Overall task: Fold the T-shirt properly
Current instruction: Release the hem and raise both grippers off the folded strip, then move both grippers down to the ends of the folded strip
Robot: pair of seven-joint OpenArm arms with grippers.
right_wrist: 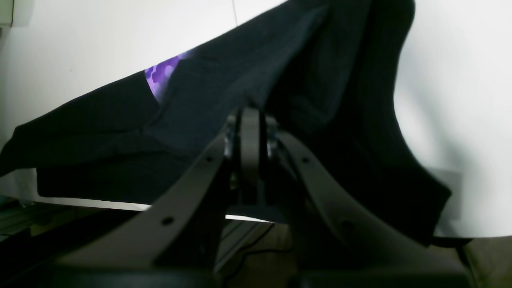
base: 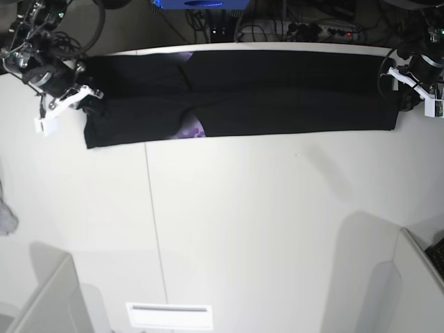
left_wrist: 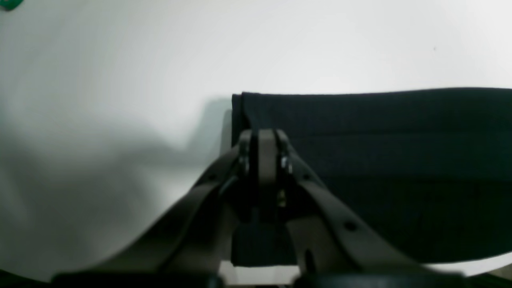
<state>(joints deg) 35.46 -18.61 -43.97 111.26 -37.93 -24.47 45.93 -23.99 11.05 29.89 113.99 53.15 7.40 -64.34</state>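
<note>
The T-shirt [base: 277, 90] is laid out as a long narrow black band along the far edge of the table [base: 263, 229], the lengthwise folds judged done; a sliver of purple print [base: 191, 130] is left showing near the middle. The left gripper [left_wrist: 266, 138] is clenched on the band's end, the right gripper [right_wrist: 250, 116] on the other end, cloth lifted. The crosswise folds into a compact stack are judged still to be made.

One T-shirt [base: 277, 94] lies in a long band across the top of the frame on one counter [base: 277, 229]. Two claws are present: the left claw [base: 404, 97] at upper right, the right claw [base: 83, 103] at upper left. One white label [base: 168, 316] sits at bottom centre.
</note>
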